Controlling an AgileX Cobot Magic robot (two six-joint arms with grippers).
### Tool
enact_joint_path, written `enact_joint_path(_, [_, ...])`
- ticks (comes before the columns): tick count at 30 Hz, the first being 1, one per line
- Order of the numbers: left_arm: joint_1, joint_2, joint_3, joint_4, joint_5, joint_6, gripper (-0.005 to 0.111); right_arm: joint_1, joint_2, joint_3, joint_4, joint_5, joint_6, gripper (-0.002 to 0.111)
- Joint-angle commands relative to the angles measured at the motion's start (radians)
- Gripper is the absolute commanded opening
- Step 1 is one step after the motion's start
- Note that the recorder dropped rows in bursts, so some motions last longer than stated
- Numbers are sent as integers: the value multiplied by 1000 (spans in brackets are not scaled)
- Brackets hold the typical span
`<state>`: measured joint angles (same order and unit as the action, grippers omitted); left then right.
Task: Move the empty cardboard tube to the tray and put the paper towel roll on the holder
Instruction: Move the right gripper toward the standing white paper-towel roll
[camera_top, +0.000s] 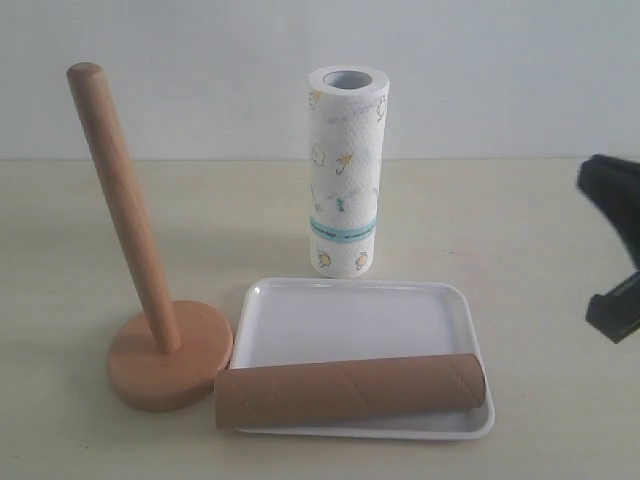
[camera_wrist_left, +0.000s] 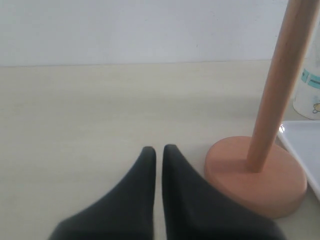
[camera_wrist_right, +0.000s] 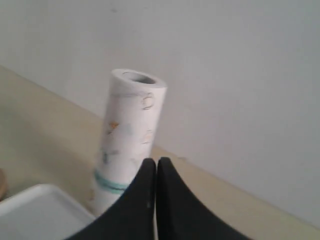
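The empty cardboard tube (camera_top: 350, 392) lies along the near rim of the tray (camera_top: 350, 320) (its left end overhangs slightly), so that half looks done and the paper towel roll (camera_top: 345, 170) is the step in hand. The roll stands upright on the table just behind the tray, and the holder (camera_top: 150, 370) stands bare to the left. The right gripper (camera_wrist_right: 156, 162) and the left gripper (camera_wrist_left: 159, 150) both have their jaws pressed together, holding nothing. The right one, facing the roll, would need to open wide, grasp it, lift it above the holder's top and thread it down.

A pale cream tabletop (camera_top: 520, 230) with faint grain is seen; behind the tabletop a plain white wall (camera_top: 200, 70) is met; soft, even light is cast on the tabletop.
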<state>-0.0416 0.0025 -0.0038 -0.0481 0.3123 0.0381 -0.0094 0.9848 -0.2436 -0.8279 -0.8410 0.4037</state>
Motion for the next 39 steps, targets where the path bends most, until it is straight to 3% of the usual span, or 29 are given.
enact_joint_path(1, [2, -3, 4, -5, -11, 8, 4, 1, 238, -47, -78, -171, 76, 0])
enact_joint_path(9, [2, -3, 4, -5, -11, 8, 4, 1, 470, -62, -55, -303, 76, 0])
enact_joint_path(23, [2, -3, 4, -5, -9, 8, 4, 1, 482, -62, 8, -327, 85, 0])
enact_joint_path(30, [2, -3, 4, -5, -9, 8, 4, 26, 482, -109, -15, -191, 85, 0])
enact_joint_path(39, [2, -3, 4, -5, -9, 8, 4, 151, 483, -205, -13, -38, 83, 0])
